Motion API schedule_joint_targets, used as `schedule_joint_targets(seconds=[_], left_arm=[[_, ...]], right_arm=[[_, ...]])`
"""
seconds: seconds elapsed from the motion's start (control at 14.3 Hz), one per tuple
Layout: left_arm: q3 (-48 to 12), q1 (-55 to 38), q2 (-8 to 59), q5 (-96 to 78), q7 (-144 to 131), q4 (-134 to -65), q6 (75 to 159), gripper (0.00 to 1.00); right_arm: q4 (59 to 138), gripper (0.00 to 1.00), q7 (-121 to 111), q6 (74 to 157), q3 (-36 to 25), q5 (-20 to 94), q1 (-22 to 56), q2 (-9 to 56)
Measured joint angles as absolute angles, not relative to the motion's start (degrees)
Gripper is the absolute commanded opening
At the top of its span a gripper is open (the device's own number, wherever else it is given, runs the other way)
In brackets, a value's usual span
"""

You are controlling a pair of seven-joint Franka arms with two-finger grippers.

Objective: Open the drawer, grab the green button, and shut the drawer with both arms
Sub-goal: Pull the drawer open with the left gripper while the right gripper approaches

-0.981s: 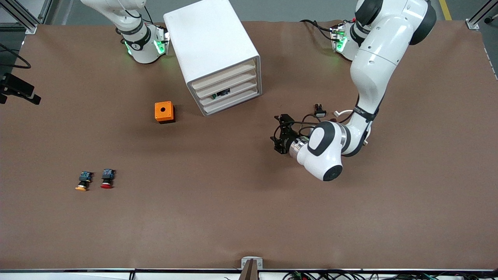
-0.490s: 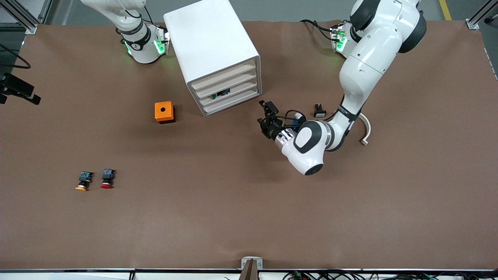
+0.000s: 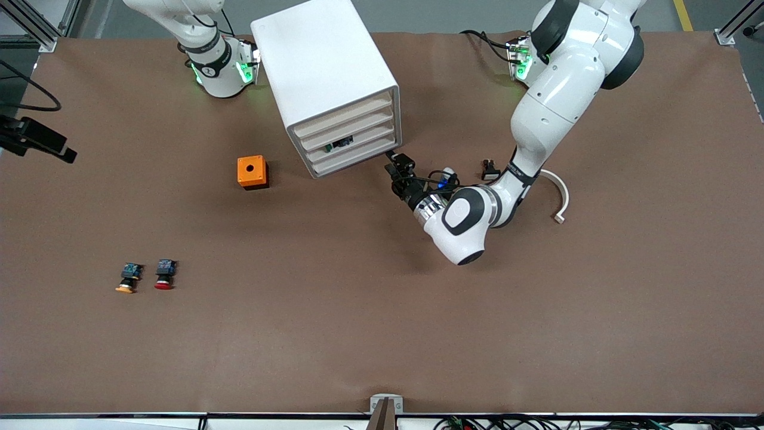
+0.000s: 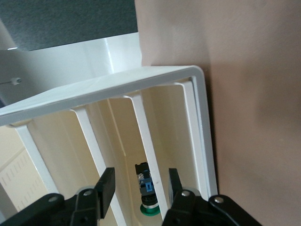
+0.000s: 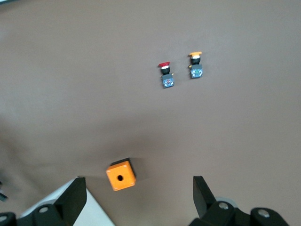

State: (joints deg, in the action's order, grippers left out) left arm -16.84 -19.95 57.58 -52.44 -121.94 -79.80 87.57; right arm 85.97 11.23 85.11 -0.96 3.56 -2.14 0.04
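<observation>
The white cabinet holds four stacked tray drawers, all shut. The green-capped button lies inside the third drawer from the top, seen through its front in the left wrist view; in the front view it shows as a dark spot. My left gripper is open and empty, just in front of the drawers at the cabinet's corner toward the left arm's end. In the left wrist view its fingers straddle the button's drawer front. My right gripper is open and empty, high over the table and at the left edge of the front view.
An orange box with a hole stands beside the cabinet toward the right arm's end. A yellow-orange-capped button and a red-capped button lie nearer the front camera. A small black part and a white curved piece lie by the left arm.
My left gripper has swung from over the table toward the cabinet and now faces the drawer fronts. The white curved piece is more in view. The right arm's base has not moved.
</observation>
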Motion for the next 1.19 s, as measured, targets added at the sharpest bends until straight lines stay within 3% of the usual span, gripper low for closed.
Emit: schedule_joint_targets(seconds=[0.7,1.19], left_arm=[[-17.0,-26.3,60.0,-53.4,-122.8,-80.1,87.5,0.47],[-17.0,-28.8,60.4,-53.4,-122.9,-82.0,84.1,0.2]], right_arm=[[86.5,1.0,43.1,83.6,-0.4,3.6,9.2,0.2],[86.7,1.0,52.7,85.9,-0.4,4.0,14.8,1.3]])
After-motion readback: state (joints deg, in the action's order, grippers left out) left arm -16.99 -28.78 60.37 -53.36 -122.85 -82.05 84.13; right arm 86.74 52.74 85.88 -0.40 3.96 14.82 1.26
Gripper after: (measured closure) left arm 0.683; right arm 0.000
